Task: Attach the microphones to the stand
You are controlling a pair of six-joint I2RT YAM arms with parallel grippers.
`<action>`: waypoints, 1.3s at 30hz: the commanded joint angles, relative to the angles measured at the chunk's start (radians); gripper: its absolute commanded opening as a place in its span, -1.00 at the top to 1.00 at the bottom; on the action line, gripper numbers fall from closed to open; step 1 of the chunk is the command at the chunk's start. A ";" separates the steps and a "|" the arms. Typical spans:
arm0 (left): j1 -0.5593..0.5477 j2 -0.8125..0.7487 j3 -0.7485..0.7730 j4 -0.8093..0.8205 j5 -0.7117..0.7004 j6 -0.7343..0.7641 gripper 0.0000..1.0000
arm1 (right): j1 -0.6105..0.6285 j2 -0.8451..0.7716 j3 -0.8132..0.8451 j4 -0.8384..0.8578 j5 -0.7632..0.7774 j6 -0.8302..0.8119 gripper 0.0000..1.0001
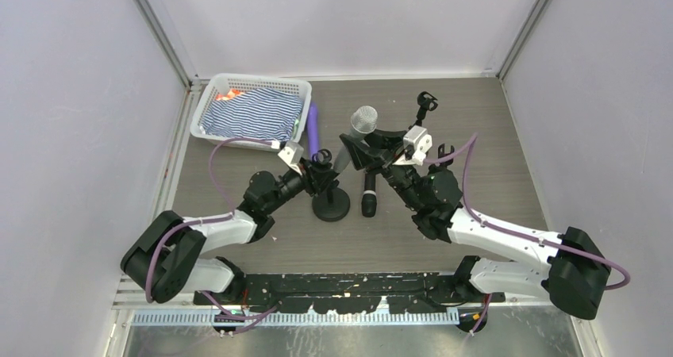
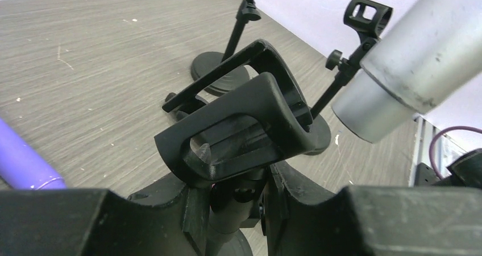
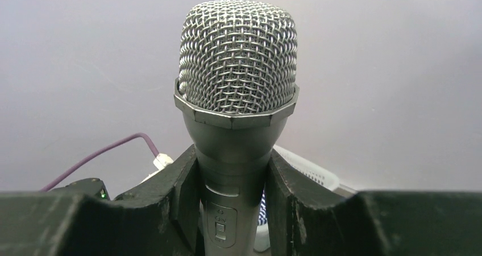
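Observation:
A black stand point(image 1: 331, 204) rises mid-table. My left gripper point(image 1: 320, 169) is shut on its neck, just under the empty clip point(image 2: 239, 125), with the fingers point(image 2: 170, 210) on either side. The silver-grey microphone point(image 1: 364, 120) is held tilted in the air by my shut right gripper point(image 1: 361, 152), mesh head up. Its tail end point(image 2: 409, 68) hangs just right of the clip and apart from it. The right wrist view shows the mesh head point(image 3: 239, 68) above the jaws point(image 3: 233, 170). A black microphone point(image 1: 370, 194) lies beside the stand's base. A purple microphone point(image 1: 313, 127) lies by the basket.
A white basket point(image 1: 254, 78) holding a striped cloth sits at the back left. Two more black stands are on the right, one at the back point(image 1: 426, 103) and one nearer point(image 1: 444, 151). Grey walls close the table in on three sides.

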 commanded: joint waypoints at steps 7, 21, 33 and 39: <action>-0.004 -0.059 -0.031 -0.031 0.121 -0.089 1.00 | -0.003 0.068 0.126 0.155 -0.184 -0.040 0.99; -0.004 -0.106 -0.034 -0.069 0.149 -0.101 1.00 | -0.003 0.136 0.134 0.149 -0.232 -0.060 0.99; -0.005 -0.082 -0.040 -0.023 0.150 -0.134 1.00 | -0.002 0.122 0.070 0.127 -0.225 -0.063 0.99; -0.005 -0.075 -0.035 -0.011 0.162 -0.137 1.00 | -0.003 0.136 0.028 0.131 -0.251 -0.051 0.99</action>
